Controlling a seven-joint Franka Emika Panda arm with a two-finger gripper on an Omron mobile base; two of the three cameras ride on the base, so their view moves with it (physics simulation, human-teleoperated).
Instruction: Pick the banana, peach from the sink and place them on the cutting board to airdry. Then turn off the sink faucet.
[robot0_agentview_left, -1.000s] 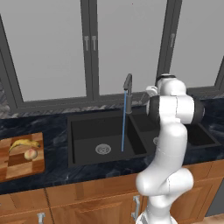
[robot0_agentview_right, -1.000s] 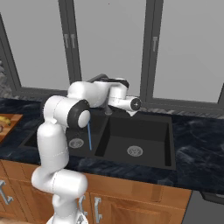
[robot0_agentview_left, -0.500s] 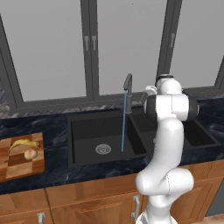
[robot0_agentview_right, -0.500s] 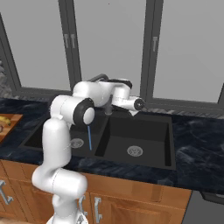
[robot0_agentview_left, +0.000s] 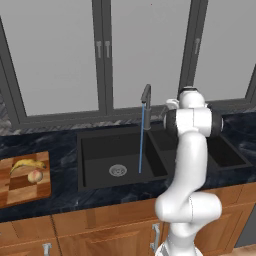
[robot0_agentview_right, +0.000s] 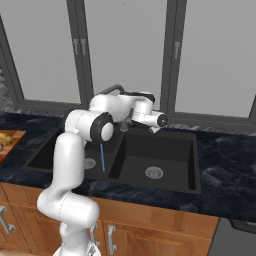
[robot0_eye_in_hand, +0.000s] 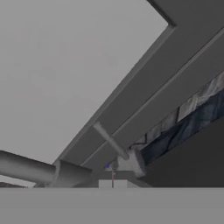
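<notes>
The banana (robot0_agentview_left: 27, 164) and the peach (robot0_agentview_left: 35, 175) lie together on the cutting board (robot0_agentview_left: 22, 186), which rests on the dark worktop (robot0_agentview_left: 60, 150) left of the sink (robot0_agentview_left: 100, 165). A thin blue stream falls from the sink faucet (robot0_agentview_left: 145, 96) into the left basin. The hand (robot0_agentview_right: 154, 128) hovers beside the faucet's base — whether its fingers are wide or narrow cannot be told.

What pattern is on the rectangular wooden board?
Light and dark brown checkered blocks on the cutting board, best in the left base view.
</notes>
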